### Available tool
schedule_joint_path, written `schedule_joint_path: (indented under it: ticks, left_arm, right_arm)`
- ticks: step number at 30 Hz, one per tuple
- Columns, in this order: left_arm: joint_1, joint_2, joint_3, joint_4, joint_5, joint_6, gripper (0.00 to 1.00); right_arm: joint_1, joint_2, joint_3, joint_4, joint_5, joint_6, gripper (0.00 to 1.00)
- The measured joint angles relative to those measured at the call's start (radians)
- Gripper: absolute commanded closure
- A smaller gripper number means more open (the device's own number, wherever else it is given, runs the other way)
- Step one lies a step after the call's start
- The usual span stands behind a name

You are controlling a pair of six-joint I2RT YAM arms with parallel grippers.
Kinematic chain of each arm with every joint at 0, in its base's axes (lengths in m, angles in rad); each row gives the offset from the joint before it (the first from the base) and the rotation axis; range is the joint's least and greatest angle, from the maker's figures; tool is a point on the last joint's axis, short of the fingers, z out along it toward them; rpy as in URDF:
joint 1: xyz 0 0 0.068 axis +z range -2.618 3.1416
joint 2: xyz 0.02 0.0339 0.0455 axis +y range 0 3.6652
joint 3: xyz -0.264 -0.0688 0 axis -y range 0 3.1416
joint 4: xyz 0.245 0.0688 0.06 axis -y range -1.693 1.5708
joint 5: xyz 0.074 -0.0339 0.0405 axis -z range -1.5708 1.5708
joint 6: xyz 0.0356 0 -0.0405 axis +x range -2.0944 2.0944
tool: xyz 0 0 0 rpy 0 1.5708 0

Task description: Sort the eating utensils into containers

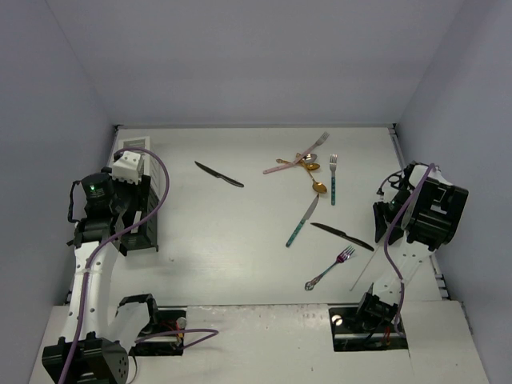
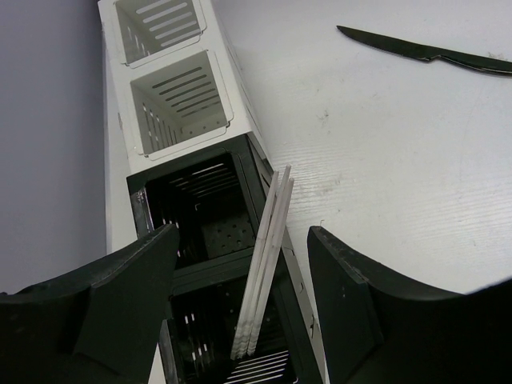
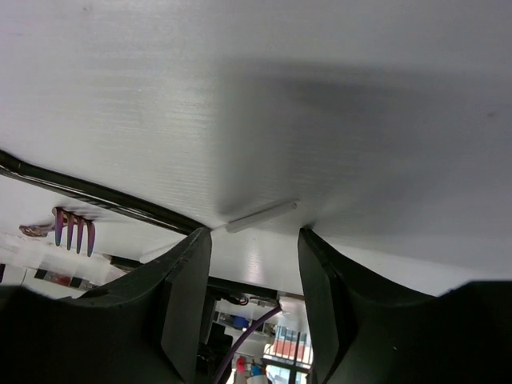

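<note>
White table (image 1: pixel 240 264) carries scattered cutlery (image 1: pixel 302 222), a black caddy (image 1: pixel 149 232), a white caddy (image 1: pixel 134 146).

The left white-and-black robot arm (image 1: pixel 86 276) rises along the left edge of the top view. Its black two-finger gripper (image 2: pixel 244 240) points downward, jaws standing wide apart. The right white-and-black arm (image 1: pixel 398 268) folds at the frame's right side; its black gripper (image 3: pixel 254 240) angles down, jaws partly spread.
</note>
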Motion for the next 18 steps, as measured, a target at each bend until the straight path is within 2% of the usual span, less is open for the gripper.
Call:
schedule_joint_path:
  ticks: [18]
  left_arm:
    - [0.0, 0.008, -0.032, 0.031, -0.016, 0.003, 0.38]
  right_arm:
    - [0.031, 0.14, 0.127, -0.129, -0.003, 0.132, 0.73]
